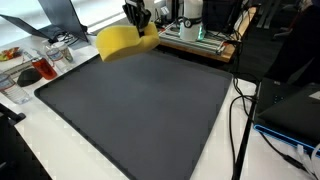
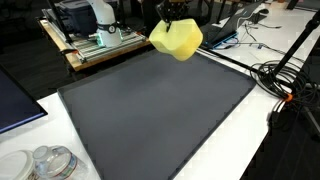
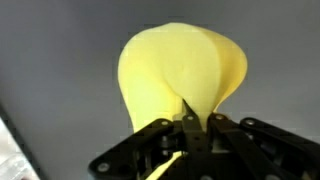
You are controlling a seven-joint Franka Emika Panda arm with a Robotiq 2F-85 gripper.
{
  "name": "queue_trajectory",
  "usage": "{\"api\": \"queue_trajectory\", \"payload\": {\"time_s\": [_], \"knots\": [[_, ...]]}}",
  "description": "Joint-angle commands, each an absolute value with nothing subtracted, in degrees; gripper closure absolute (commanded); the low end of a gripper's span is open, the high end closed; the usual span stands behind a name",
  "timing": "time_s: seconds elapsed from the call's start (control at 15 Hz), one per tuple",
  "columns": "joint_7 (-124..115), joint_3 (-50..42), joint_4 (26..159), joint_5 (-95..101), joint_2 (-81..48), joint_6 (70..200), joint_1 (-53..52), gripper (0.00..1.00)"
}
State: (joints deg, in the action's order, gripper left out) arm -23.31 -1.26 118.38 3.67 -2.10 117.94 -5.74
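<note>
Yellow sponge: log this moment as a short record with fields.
held thing: yellow sponge
tool: tool shut, pinching the sponge's top edge
sponge state: squeezed in the tool in both exterior views
position: over the dark grey mat
contact with mat: none
surface: mat lies flat on a white table
nearby: cables on the table beside the mat
</note>
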Motion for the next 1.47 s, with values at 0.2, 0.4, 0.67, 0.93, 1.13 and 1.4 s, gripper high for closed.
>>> {"api": "queue_trajectory", "payload": {"time_s": [0.2,0.4,0.67,0.93,1.13,1.4], "knots": [[-31.2,4.0,110.3,25.1,-0.4,102.3,-6.5,0.94],[-31.2,6.2,106.8,33.4,-1.1,94.9,-7.4,0.94],[-29.5,8.3,104.0,39.9,-1.2,89.2,-8.8,0.94],[-28.4,9.8,102.2,43.4,-1.6,85.6,-9.9,0.67],[-28.0,10.1,101.6,44.5,-1.9,85.0,-10.2,0.53],[-27.5,10.1,101.5,44.0,-1.9,85.0,-10.1,0.26]]}}
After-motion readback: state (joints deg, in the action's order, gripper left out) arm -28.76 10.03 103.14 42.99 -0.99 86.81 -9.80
